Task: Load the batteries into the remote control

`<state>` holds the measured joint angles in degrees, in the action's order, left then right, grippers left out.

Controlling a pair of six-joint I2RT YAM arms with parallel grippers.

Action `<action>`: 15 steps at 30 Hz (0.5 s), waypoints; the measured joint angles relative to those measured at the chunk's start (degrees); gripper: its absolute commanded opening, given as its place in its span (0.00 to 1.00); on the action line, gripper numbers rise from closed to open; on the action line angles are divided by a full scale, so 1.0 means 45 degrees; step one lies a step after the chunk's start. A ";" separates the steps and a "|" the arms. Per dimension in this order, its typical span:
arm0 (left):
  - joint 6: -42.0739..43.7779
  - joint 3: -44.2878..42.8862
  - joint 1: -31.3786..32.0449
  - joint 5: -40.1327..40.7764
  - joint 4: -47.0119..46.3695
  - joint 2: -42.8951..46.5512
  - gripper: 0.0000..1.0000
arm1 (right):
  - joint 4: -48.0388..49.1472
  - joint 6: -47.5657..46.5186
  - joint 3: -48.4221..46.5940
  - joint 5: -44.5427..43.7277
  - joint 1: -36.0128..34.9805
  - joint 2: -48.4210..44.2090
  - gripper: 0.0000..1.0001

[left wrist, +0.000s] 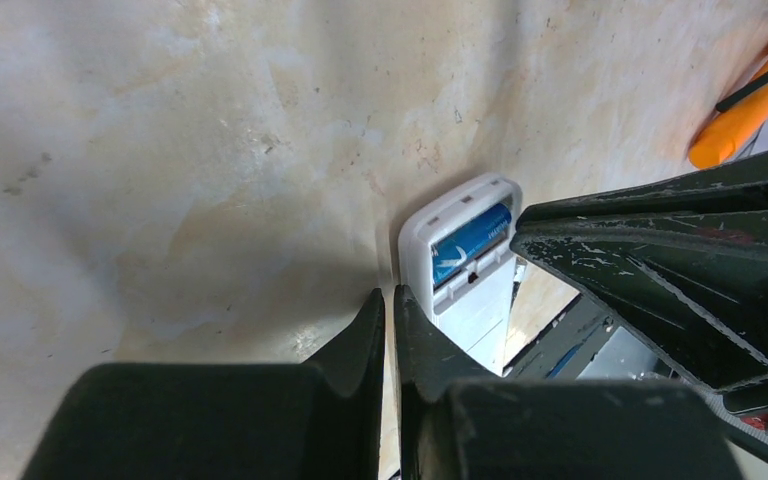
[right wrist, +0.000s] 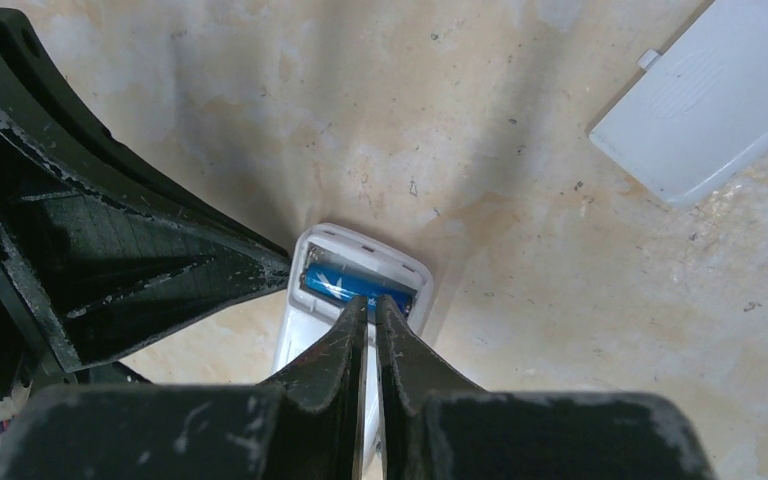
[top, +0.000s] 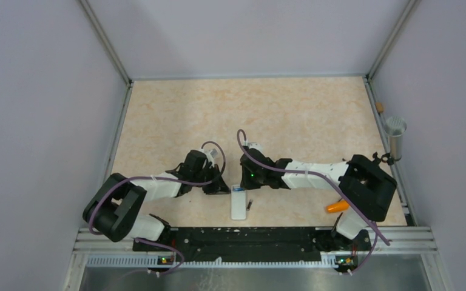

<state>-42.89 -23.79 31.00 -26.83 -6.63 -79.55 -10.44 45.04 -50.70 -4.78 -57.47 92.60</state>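
The white remote control (top: pixel 238 206) lies back up near the table's front edge, its battery bay open at the far end. A blue battery (left wrist: pixel 472 240) lies across that bay (right wrist: pixel 345 284). A slim dark battery (top: pixel 249 205) lies on the table just right of the remote. My left gripper (left wrist: pixel 390 296) is shut and empty, its tips at the remote's left edge (top: pixel 221 188). My right gripper (right wrist: pixel 372 303) is shut with nothing between its fingers, its tips on or just above the blue battery (top: pixel 245 180).
The loose white battery cover (right wrist: pixel 705 100) lies on the table beyond the remote in the right wrist view. An orange tapered object (top: pixel 337 206) sits by the right arm's base. A metal rail (top: pixel 249 233) runs along the front edge. A grey cylinder (top: pixel 395 136) stands at the right wall.
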 measured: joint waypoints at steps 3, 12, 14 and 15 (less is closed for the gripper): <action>0.0000 -0.0010 0.0078 -0.0121 -0.0078 -0.0078 0.07 | 0.0112 0.0000 -0.0010 0.0107 0.0000 0.0087 0.04; 0.0000 -0.0034 0.0131 -0.0170 -0.0102 -0.0136 0.06 | 0.0165 -0.0005 -0.0243 0.0272 -0.0029 0.0466 0.06; 0.0005 -0.0034 0.0136 -0.0170 -0.0102 -0.0136 0.07 | 0.0126 -0.0024 -0.0316 0.0267 -0.0029 0.0466 0.11; 0.0010 -0.0039 0.0136 -0.0170 -0.0097 -0.0136 0.08 | 0.0107 -0.0073 -0.0369 0.0267 -0.0029 0.0466 0.13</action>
<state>-42.85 -23.97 31.62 -27.59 -7.07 -80.16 -9.96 44.71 -52.36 -3.57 -57.60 94.70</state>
